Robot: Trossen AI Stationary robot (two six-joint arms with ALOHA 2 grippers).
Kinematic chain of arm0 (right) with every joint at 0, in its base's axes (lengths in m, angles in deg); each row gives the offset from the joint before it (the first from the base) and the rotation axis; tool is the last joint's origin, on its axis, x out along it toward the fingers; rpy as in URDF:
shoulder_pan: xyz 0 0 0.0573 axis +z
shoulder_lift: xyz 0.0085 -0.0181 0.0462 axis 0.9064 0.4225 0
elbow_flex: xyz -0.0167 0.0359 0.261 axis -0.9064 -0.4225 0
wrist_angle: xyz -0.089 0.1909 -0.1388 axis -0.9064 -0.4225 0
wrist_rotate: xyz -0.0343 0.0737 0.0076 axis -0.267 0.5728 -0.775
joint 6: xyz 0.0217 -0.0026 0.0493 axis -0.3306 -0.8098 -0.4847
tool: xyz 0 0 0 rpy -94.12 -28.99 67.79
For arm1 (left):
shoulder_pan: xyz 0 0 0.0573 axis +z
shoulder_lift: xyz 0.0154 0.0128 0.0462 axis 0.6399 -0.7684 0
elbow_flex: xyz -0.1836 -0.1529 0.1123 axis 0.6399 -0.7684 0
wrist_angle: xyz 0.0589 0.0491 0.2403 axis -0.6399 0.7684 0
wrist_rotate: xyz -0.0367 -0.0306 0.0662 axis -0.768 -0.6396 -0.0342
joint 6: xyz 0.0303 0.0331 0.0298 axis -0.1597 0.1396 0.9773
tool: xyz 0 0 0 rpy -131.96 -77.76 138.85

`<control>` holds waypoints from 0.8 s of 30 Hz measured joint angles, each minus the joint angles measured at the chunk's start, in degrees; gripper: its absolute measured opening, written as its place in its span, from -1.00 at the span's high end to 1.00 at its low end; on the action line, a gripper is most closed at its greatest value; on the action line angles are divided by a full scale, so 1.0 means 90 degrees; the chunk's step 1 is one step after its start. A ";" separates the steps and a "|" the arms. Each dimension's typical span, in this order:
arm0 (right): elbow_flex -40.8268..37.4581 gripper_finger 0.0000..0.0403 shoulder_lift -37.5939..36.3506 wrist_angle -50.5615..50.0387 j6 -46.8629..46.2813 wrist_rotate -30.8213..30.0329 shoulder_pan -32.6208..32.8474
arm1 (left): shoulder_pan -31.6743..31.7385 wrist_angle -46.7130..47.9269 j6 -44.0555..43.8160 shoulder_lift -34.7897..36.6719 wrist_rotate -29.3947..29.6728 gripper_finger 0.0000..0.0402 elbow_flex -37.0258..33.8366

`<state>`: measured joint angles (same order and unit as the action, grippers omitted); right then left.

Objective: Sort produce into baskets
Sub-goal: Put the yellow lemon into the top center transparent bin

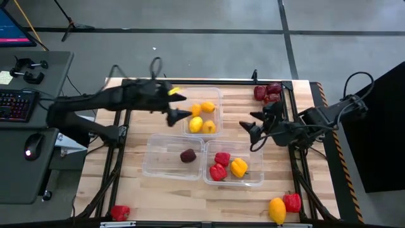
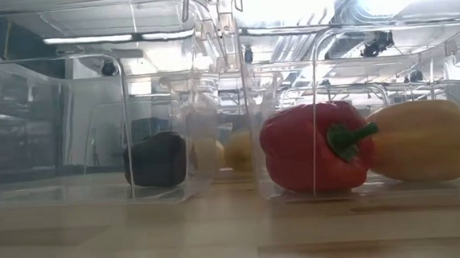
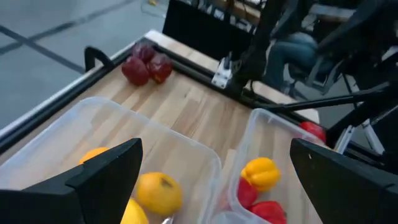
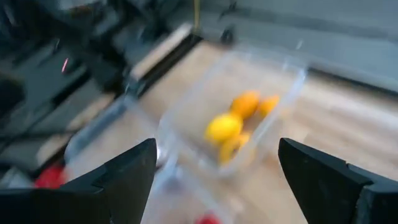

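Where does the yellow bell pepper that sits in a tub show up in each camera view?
High view: yellow pepper in the tub nearest the right arm, beside two red peppers.
Low view: at right, behind the tub's wall, touching a red pepper.
Left wrist view: in the farther tub, between the left hand's fingers.
Right wrist view: cannot tell.
Shared landmark: the citrus tub.

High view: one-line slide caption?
Left gripper open at the citrus tub, right gripper open beside it; some peppers and one maroon fruit already sorted.
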<state>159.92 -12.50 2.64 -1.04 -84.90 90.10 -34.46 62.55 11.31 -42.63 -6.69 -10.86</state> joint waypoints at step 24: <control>-0.0024 -0.62 0.2741 -0.1304 -0.6558 0.5997 0.3387 | -0.1438 0.0778 -0.0605 0.0536 0.1475 -0.96 -0.0005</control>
<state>159.70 12.17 -9.10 -60.06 -30.93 120.59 -47.40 69.55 5.87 -37.80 6.59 -10.91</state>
